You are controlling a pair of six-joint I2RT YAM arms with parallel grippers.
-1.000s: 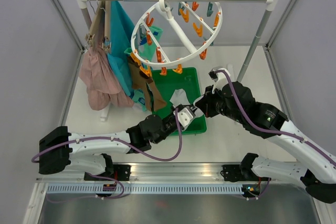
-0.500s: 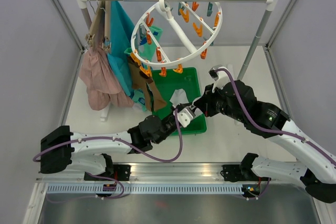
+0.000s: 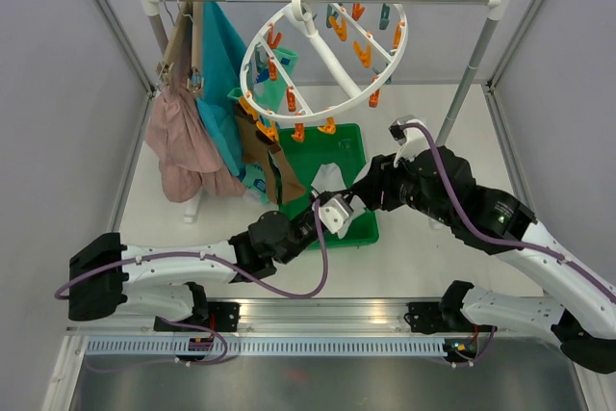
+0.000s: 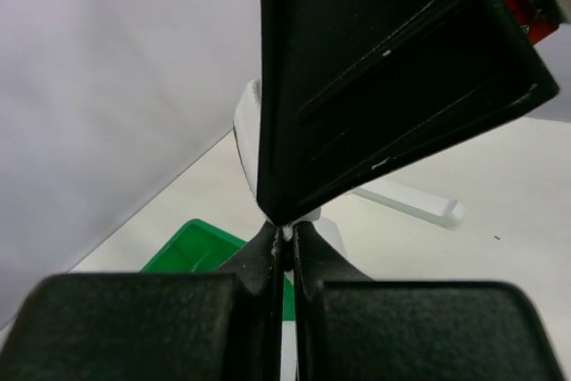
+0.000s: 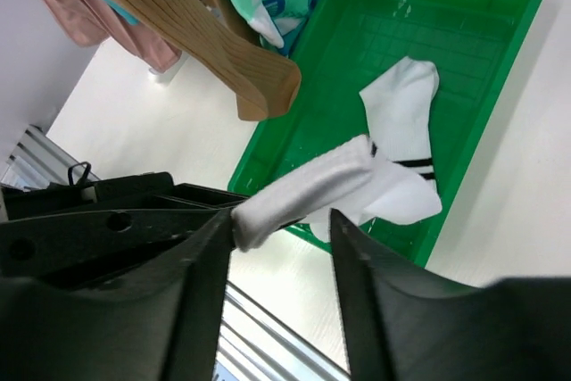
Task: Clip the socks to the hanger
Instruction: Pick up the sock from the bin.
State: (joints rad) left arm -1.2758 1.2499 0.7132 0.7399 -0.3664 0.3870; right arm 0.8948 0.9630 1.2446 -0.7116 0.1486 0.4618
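My left gripper is shut on one end of a white sock with dark cuff stripes, over the near edge of the green tray. In the left wrist view its fingers meet on a sliver of white fabric. My right gripper stands open around the same sock, and its fingers do not press on it. More white sock lies in the tray. The white ring hanger hangs tilted from the rail. A brown sock and a mint patterned sock hang from its lower left pegs.
A pink garment and a teal garment hang on tan hangers at the rail's left end. The rack's right post stands just behind my right arm. Grey walls close in both sides.
My left gripper has shut on the white sock. My right gripper, shut on it before, has opened and let go. Both arms have barely shifted.
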